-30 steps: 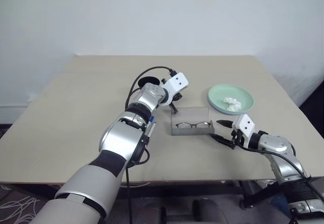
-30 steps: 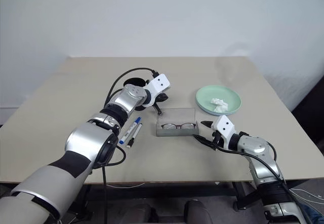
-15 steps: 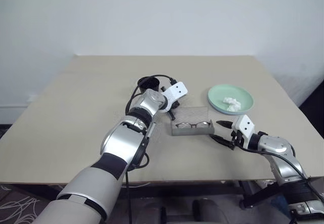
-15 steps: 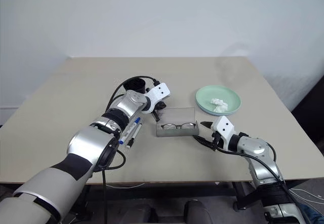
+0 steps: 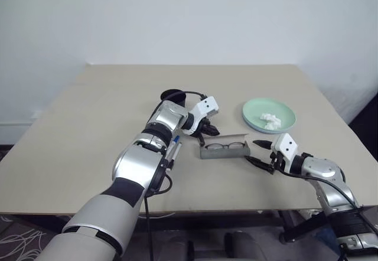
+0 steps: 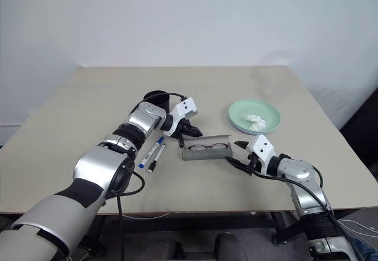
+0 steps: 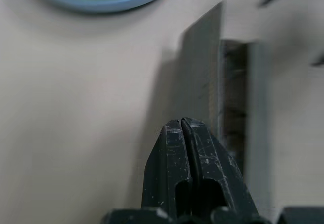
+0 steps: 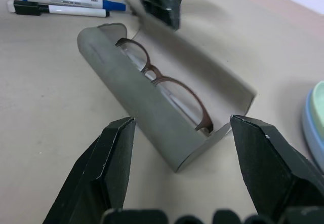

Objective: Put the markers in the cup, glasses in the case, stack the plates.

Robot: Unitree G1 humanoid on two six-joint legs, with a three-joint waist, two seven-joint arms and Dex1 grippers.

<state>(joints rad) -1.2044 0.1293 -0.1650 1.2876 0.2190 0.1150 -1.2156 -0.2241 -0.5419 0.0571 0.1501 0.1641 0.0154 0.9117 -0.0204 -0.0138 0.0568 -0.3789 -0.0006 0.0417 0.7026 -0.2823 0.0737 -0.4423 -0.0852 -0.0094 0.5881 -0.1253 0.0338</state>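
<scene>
Lid of the case (image 6: 205, 148) has tipped forward from upright to half closed over the glasses (image 8: 167, 82) since a second ago. Left gripper (image 6: 195, 132), fingers pressed together, sits against the lid's back edge. Case long axis runs left-right across the table (image 6: 71, 137). Right gripper (image 6: 236, 153), fingers spread, empty, just beside its right end. Markers (image 6: 152, 153) lie left of it.

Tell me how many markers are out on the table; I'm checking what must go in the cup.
2. The blue-capped marker and the black-capped marker lie side by side on the table, left of the glasses case. The left arm could hide others.
</scene>
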